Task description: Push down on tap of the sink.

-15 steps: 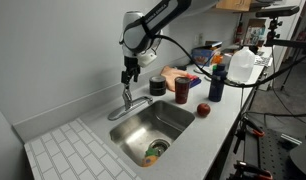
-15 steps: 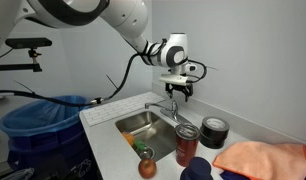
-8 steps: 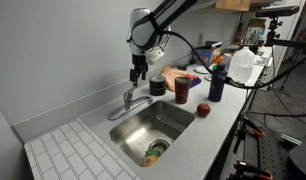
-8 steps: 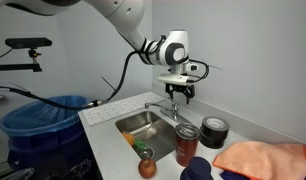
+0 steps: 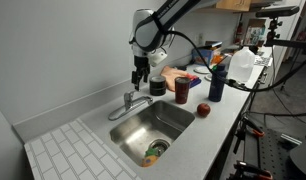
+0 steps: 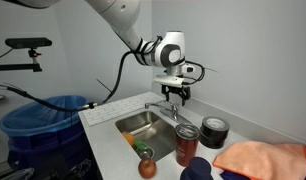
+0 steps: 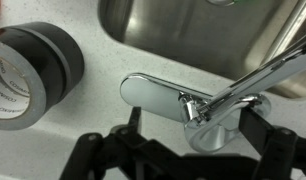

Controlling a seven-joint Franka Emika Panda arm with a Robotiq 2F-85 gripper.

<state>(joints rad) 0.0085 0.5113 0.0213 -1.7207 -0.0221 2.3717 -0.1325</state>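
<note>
The tap stands on the light countertop at the back rim of the sink, with its slim chrome spout reaching low over the steel basin. In the wrist view the tap fills the middle. Its flat rounded base plate sticks out toward a roll of black tape, and the spout runs off the other way over the sink.

The gripper hangs just above the tap, pointing straight down. Its two dark fingers are spread apart, one on each side of the tap body, and hold nothing. From the wrist view the gripper looks centred over the tap's base. The pictures do not show whether any part of it touches the chrome.

In both exterior views the arm reaches in from high above. Its white links slope down to a bent wrist, and from there the last section drops vertically to the gripper over the tap. A black cable loops beside the wrist.

Beyond the sink, a red can and the tape sit on the counter near the basin's corner. An apple lies near the can, and the white tiled area adjoins the sink on the opposite side.
</note>
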